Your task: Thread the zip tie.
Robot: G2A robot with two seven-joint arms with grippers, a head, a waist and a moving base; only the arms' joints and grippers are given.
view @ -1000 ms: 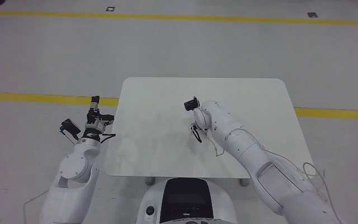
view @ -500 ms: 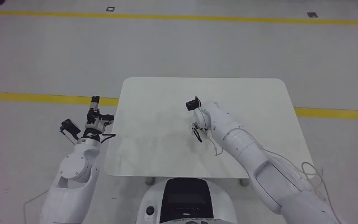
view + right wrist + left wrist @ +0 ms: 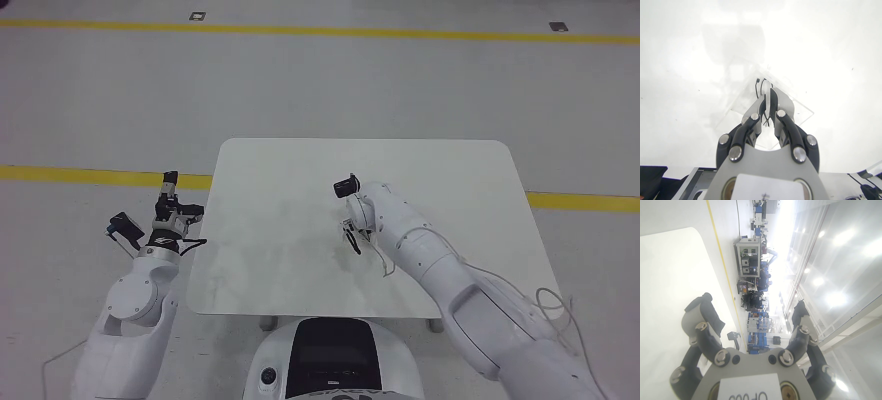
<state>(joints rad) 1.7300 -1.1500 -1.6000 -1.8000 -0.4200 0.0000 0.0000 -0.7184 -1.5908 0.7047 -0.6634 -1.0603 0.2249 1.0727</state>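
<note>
Over the middle of the white table [image 3: 440, 180], my right gripper [image 3: 768, 93] points down and is shut on thin black zip ties [image 3: 761, 85]. Their looped ends stick out past the fingertips and their tails show between the fingers. From above, the right gripper [image 3: 350, 236] holds the black ties [image 3: 353, 247] just above the tabletop. My left gripper [image 3: 753, 300] hangs open with nothing between its fingers. It is seen from above as the left gripper [image 3: 170, 200], off the table's left edge.
A clear flat plastic tray [image 3: 802, 111] lies on the table directly under the right gripper. In the left wrist view the table [image 3: 668, 275] lies to one side, with yellow floor lines and workshop equipment far beyond.
The right wrist has shifted very slightly to the right. The left arm has not moved.
</note>
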